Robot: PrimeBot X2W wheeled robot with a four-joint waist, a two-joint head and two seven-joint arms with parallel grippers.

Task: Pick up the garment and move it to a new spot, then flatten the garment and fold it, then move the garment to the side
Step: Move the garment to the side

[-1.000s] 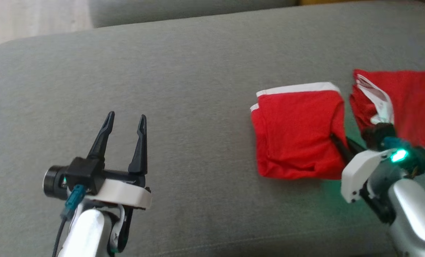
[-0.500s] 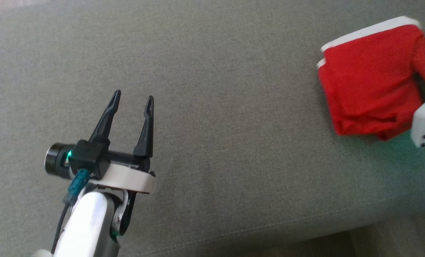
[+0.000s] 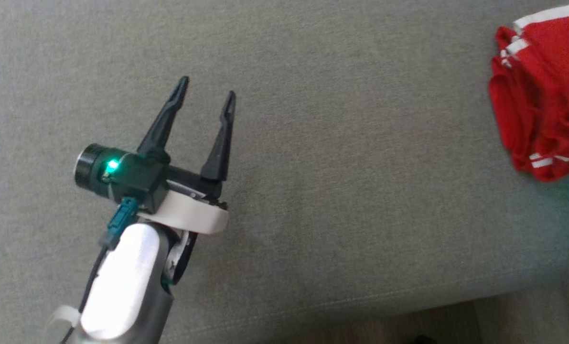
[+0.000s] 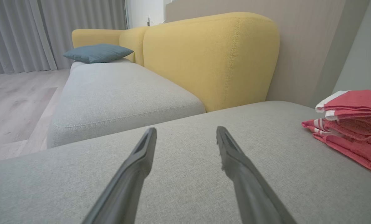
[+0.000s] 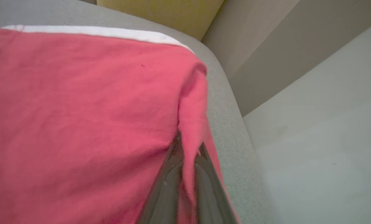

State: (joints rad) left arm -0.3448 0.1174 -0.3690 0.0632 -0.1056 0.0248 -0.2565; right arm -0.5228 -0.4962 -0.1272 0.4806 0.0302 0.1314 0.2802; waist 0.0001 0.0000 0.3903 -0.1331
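The red garment (image 3: 547,95) with white trim lies folded at the far right of the grey sofa seat (image 3: 341,157). In the left wrist view the garment (image 4: 353,124) rests as the top of a small stack of red cloth. My right gripper (image 5: 188,144) is shut on a fold at the edge of the garment (image 5: 79,109), near the seat's rounded end. My left gripper (image 3: 207,87) hovers open over bare seat well to the left of the garment, with nothing between its fingers (image 4: 186,129).
A yellow backrest (image 4: 210,59) rises behind the seat, with a second grey seat (image 4: 123,93) and a blue cushion (image 4: 96,53) further left. Wooden floor (image 4: 14,105) lies beyond. The seat's front edge (image 3: 360,306) runs along the bottom of the head view. A pale wall (image 5: 313,140) stands past the seat's end.
The head view has swung left and down. The right gripper has drawn the folded garment rightward onto the other red cloth. The left gripper stays open.
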